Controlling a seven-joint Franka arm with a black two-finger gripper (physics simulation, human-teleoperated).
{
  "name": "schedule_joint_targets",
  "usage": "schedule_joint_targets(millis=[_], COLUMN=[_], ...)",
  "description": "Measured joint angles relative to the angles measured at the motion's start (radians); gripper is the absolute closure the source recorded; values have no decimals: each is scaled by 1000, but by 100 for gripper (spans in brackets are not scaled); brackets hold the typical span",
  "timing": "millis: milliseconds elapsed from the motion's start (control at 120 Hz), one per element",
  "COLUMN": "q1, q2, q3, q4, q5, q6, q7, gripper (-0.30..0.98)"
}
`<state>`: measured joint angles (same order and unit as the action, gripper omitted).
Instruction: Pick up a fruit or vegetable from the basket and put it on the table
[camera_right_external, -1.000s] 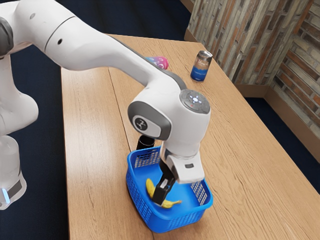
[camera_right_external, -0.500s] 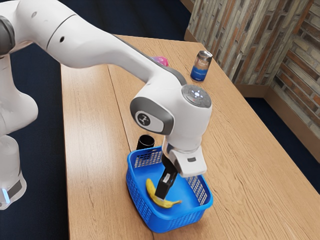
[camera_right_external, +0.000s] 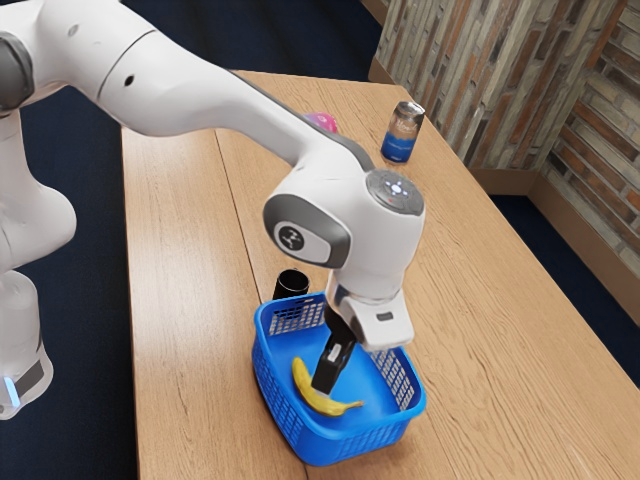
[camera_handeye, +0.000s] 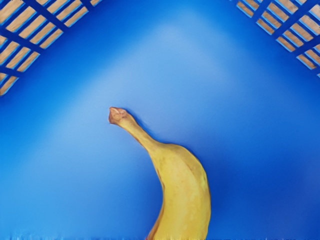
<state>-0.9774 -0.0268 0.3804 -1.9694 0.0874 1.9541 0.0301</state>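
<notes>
Slightly higher in the basket than before: gripper | jaws: cannot tell whether spread or pressed together | banana: on the basket's floor, just below gripper | tilt over it probably serves lining up a grasp

the white arm enters from the exterior view's upper left and slopes down toward its right, bending at the bulky wrist, which has a grey band and a round grey cap with small lights. below it the white hand sits tilted, and the black gripper slants downward, its tip toward the exterior view's left.
</notes>
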Motion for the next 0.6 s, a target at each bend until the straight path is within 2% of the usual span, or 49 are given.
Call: schedule_joint_targets(millis=[367, 600], q1=[-11, -11], q2=[0, 5], q3=[12, 20], q4=[-34, -76], q5=[-3, -16], q6=[7, 90], q7=[1, 2], gripper=[0, 0])
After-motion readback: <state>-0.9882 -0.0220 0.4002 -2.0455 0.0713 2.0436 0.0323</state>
